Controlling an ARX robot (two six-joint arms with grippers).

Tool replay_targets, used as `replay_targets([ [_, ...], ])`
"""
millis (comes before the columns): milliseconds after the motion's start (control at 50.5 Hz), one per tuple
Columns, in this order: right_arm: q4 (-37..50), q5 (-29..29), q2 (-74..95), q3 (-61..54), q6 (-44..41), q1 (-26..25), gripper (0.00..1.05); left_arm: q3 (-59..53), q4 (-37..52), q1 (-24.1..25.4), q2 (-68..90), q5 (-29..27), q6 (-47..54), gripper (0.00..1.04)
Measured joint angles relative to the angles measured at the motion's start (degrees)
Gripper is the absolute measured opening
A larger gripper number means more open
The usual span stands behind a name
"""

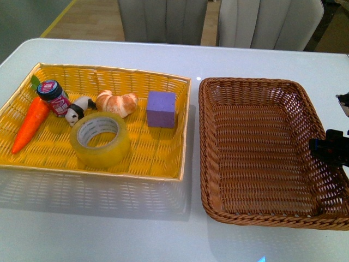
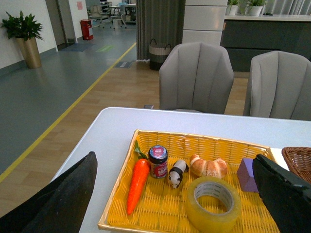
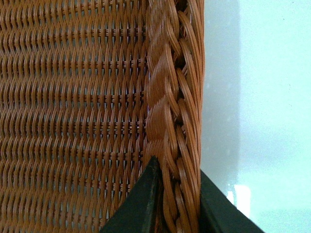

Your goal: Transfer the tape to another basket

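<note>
The tape (image 1: pixel 100 138) lies flat in the yellow woven tray (image 1: pixel 158 164), near its front edge; it also shows in the left wrist view (image 2: pixel 213 204). The dark-brown basket (image 1: pixel 262 147) stands to the right of the tray and holds nothing. My right gripper (image 1: pixel 329 151) is shut on the basket's right rim; the right wrist view shows the braided rim (image 3: pixel 176 121) pinched between its fingers (image 3: pixel 138 204). My left gripper (image 2: pixel 177 194) is open, high above and short of the yellow tray, with the tape between its spread fingers (image 2: pixel 284 194) in that view.
The yellow tray also holds a toy carrot (image 1: pixel 31 124), a small jar (image 1: pixel 53 97), a panda figure (image 1: pixel 77 109), a croissant (image 1: pixel 116 102) and a purple cube (image 1: pixel 161 109). Two grey chairs (image 2: pixel 196 77) stand behind the white table (image 1: pixel 109 218).
</note>
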Motion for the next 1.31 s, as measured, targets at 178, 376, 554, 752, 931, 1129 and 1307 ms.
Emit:
replay_targets([
  [178, 3.85, -0.52, -5.31, -1.75, 0.35, -2.12, 0.52, 0.00, 0.00, 0.00, 0.00, 0.00, 0.00, 0.96],
  [376, 12.87, -1.66, -21.70, -9.18, 1.18, -4.61, 0.92, 0.00, 0.00, 0.00, 0.00, 0.00, 0.00, 0.96],
  [554, 46.75, 1.92, -29.51, -25.66, -0.33, -2.34, 0.55, 0.00, 0.00, 0.00, 0.00, 0.00, 0.00, 0.96],
  [752, 45.09, 4.24, -39.17, -33.75, -0.52, -0.13, 0.19, 0.00, 0.00, 0.00, 0.00, 0.00, 0.00, 0.96],
  [931, 37.11, 5.86, -50.99, -37.53, -0.70, 1.33, 0.02, 0.00, 0.00, 0.00, 0.00, 0.00, 0.00, 0.96],
  [1129, 32.48, 9.92, -59.21, -41.31, -0.72, 4.96, 0.02, 0.00, 0.00, 0.00, 0.00, 0.00, 0.00, 0.96],
  [1307, 25.38, 10.49, -69.46, -44.35, -0.72, 6.10, 0.02, 0.00, 0.00, 0.00, 0.00, 0.00, 0.00, 0.96],
])
